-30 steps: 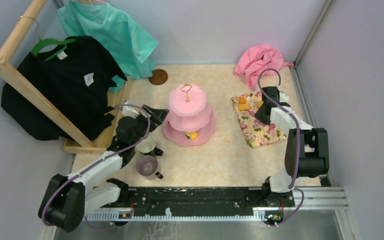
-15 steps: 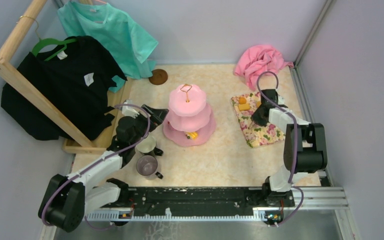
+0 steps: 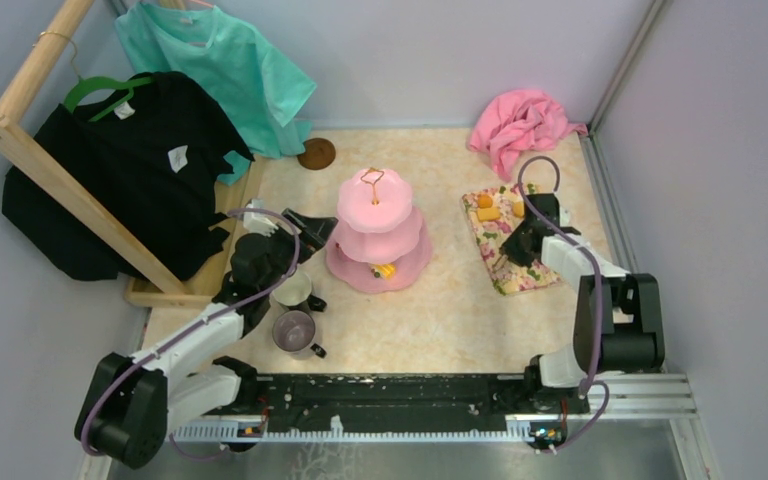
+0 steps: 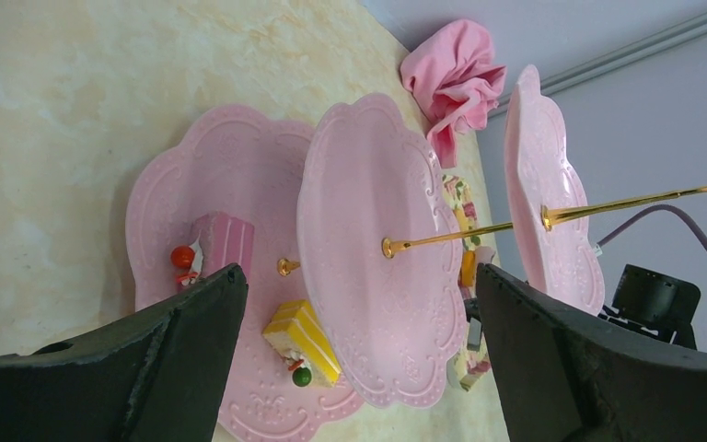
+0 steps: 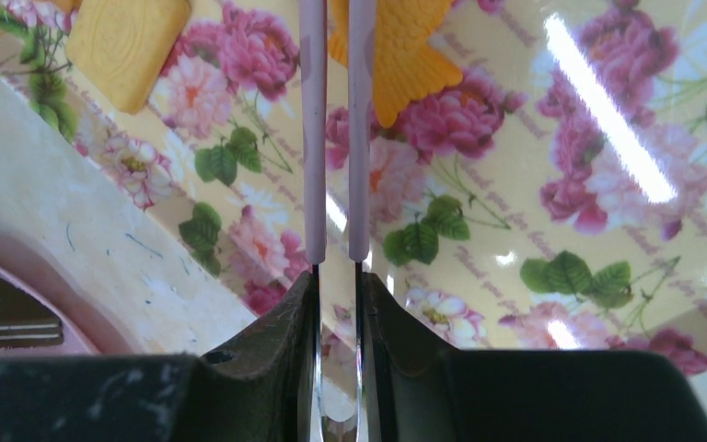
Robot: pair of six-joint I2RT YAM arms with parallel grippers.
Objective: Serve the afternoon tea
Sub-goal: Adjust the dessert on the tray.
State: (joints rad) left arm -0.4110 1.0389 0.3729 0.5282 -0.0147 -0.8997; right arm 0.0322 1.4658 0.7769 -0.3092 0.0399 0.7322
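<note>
Tea things on a beige marbled table (image 3: 440, 310) with pale lilac walls.
One pink three-tier cake stand (image 3: 378, 232) is mid-table, with two cake slices (image 4: 306, 341) on its bottom tier. Two mugs, white (image 3: 293, 289) and grey-purple (image 3: 295, 330), sit left of it. The left gripper (image 4: 359, 285) gapes wide. The right gripper (image 5: 336, 276) is clamped on tongs (image 5: 313, 138) over the floral mat (image 5: 515, 184), reaching over one orange fish-shaped snack (image 5: 405, 64).

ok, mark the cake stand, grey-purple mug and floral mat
cake stand (image 3: 384, 206): top external view, top tier.
grey-purple mug (image 3: 294, 329): top external view, inside the cup.
floral mat (image 3: 519, 274): top external view, bare near corner.
</note>
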